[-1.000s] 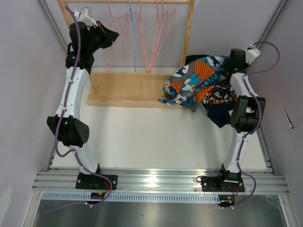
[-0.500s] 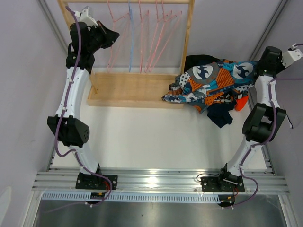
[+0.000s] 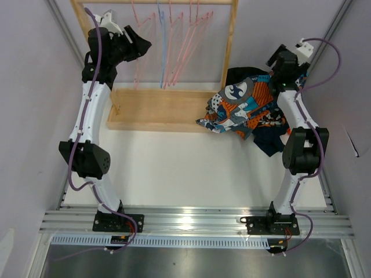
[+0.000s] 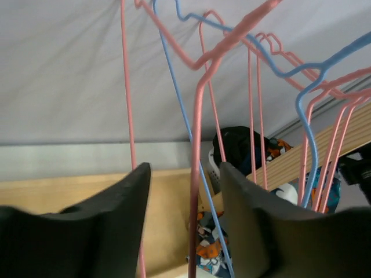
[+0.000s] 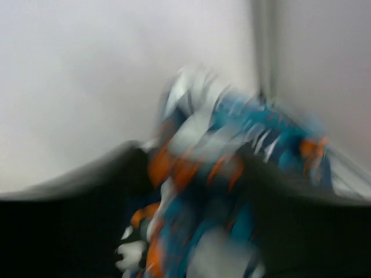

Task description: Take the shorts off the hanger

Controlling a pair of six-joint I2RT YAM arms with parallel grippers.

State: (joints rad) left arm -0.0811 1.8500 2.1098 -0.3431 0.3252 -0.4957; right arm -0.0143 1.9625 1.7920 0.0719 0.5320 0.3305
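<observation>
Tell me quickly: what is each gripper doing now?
Left gripper: open around a pink hanger wire.
Right gripper: opening above the shorts pile.

You see the shorts (image 3: pixel 246 110) heaped in a crumpled pile just right of the wooden rack's base (image 3: pixel 156 110). The teal-orange-white printed pair lies on top, with black and navy fabric showing underneath.

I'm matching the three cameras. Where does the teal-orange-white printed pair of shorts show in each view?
Top external: teal-orange-white shorts top the pile right of the wooden rack.
Left wrist: a patch at bottom centre, behind the hangers.
Right wrist: blurred, centre frame.
Shared landmark: the shorts pile.
</observation>
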